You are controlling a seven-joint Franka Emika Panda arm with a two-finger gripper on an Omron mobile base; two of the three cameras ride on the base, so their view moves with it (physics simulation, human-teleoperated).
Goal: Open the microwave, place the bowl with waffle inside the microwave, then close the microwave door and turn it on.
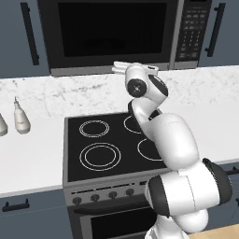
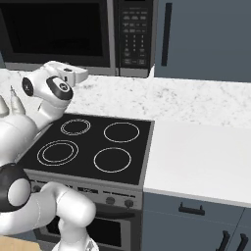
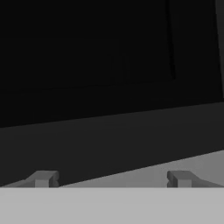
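The microwave (image 1: pixel 84 71) hangs above the stove, and its dark-glass microwave door (image 1: pixel 112 32) is closed, with the black keypad (image 1: pixel 191 30) to its right. My arm is raised so that the hand sits just below the microwave's lower edge. My gripper (image 1: pixel 118 68) is open and holds nothing. In the hand view the fingertips (image 3: pixel 43 178) stand wide apart at the bottom, close in front of the microwave door (image 3: pixel 87 52) and its grey lower frame. The door (image 2: pixel 54 29) is also closed in the right base view. The bowl and the waffle are out of view.
A black four-ring stove (image 1: pixel 107 144) lies under the arm, with knobs along its front. White bottles (image 1: pixel 21 119) stand on the counter to the left. White counter (image 2: pixel 196 157) stretches to the right. Dark blue cabinets with black handles (image 2: pixel 166 34) flank the microwave.
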